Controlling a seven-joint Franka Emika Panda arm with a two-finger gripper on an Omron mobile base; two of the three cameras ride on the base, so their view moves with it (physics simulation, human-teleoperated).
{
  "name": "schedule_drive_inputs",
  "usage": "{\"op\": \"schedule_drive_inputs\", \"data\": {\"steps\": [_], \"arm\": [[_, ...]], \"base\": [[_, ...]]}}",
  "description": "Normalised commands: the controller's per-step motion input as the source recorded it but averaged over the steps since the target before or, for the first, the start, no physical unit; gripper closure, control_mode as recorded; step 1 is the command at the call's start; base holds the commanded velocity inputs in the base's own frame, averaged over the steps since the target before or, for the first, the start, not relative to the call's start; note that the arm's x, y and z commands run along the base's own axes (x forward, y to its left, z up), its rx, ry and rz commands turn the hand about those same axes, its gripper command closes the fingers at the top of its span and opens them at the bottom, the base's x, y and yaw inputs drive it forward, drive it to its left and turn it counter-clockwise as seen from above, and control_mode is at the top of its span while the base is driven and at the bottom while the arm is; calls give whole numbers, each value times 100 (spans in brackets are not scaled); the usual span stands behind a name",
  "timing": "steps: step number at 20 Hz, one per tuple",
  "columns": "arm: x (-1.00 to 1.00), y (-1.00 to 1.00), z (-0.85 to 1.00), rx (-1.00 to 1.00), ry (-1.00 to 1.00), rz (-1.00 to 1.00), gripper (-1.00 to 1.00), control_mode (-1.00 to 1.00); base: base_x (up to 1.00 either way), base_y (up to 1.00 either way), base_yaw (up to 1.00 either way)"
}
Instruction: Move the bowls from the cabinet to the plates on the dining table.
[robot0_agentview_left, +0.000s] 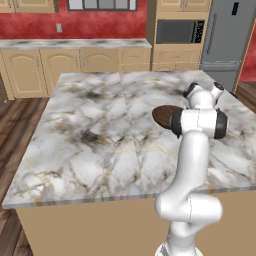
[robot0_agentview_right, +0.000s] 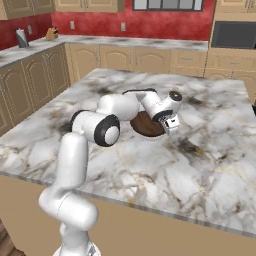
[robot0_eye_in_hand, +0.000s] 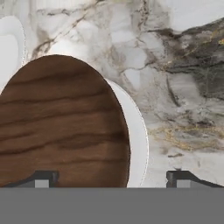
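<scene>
A red-painted back wall (robot0_agentview_left: 95, 24) rises above tan arched-panel base cabinets (robot0_agentview_left: 60, 67) topped in grey marble. A tall grey refrigerator (robot0_agentview_left: 230, 35) stands beside a dark built-in oven (robot0_agentview_left: 180, 31). Dark wood plank floor (robot0_agentview_left: 15, 125) spreads below.

Glossy white tubular arm (robot0_agentview_left: 192, 165) with dark joint bands.

The marble top of the dining table (robot0_agentview_left: 100, 130) is left bare across its near, left and far portions, so free passage is afforded there. Toward the right, the surface is occupied by a dark brown bowl (robot0_eye_in_hand: 61, 127) seated on a white plate (robot0_eye_in_hand: 139, 144). A second white plate (robot0_eye_in_hand: 11, 52) is seen just beside it. Bare marble is found beyond both.
</scene>
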Motion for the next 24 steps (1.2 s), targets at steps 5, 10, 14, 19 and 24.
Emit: {"op": "schedule_drive_inputs", "data": {"steps": [5,10,14,19,24], "arm": [[-62,-1,69,0,1,0,-100,-100],[-79,3,82,0,3,0,-100,-100],[-93,40,72,0,4,10,-100,-100],[-93,66,60,0,7,22,-100,-100],[-94,63,41,-1,8,28,-100,-100]], "base": [[0,0,0],[0,0,0],[0,0,0],[0,0,0],[0,0,0]]}}
